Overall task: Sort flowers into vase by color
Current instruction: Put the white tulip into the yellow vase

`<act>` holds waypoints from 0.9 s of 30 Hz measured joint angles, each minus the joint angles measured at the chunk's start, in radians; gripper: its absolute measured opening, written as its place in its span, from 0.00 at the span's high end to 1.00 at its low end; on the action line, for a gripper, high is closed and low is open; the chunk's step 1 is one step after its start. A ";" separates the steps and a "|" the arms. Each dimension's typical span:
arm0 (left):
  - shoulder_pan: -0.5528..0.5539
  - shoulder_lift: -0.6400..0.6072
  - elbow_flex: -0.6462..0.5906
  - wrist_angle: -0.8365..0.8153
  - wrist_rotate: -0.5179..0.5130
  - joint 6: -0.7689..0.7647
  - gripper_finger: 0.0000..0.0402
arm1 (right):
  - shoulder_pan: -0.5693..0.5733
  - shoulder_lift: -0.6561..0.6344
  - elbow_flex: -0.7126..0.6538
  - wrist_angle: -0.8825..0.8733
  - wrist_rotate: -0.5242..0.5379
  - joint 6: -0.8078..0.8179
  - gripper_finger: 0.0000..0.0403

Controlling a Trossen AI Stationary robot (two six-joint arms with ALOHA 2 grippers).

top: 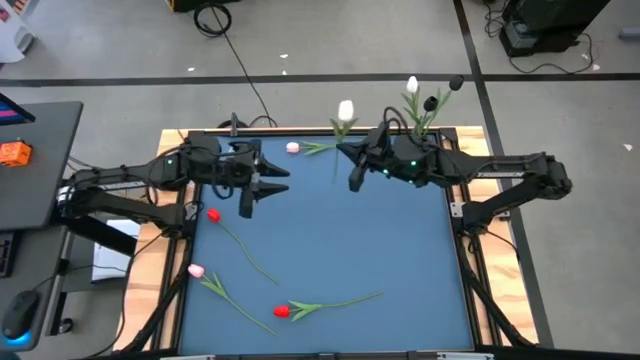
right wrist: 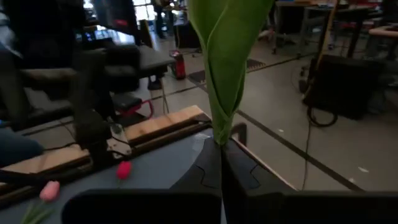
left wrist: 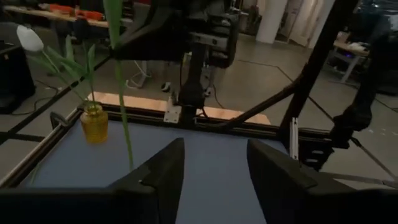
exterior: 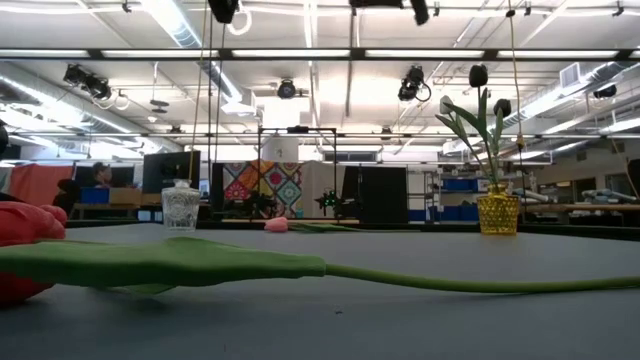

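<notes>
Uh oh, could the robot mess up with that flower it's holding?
The right gripper pinches the white tulip only by its thin green stem, so it might slip or swing. The small yellow vase already holds tall tulips; the new stem could snag their leaves or tip it.
</notes>
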 joint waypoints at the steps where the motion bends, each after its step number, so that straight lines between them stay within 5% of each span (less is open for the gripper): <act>1: 0.001 -0.012 0.000 -0.025 -0.004 0.002 0.55 | 0.000 -0.021 -0.031 0.018 0.004 0.005 1.00; 11: -0.007 -0.022 -0.002 -0.062 -0.010 0.004 0.54 | -0.001 -0.259 -0.419 0.351 0.014 -0.027 1.00; 22: -0.007 -0.022 -0.002 -0.062 -0.010 -0.033 0.54 | 0.003 -0.349 -0.472 0.390 -0.078 -0.229 0.97; 27: -0.007 -0.022 -0.002 -0.062 -0.010 -0.029 0.54 | 0.002 -0.403 -0.471 0.309 0.002 -0.274 0.98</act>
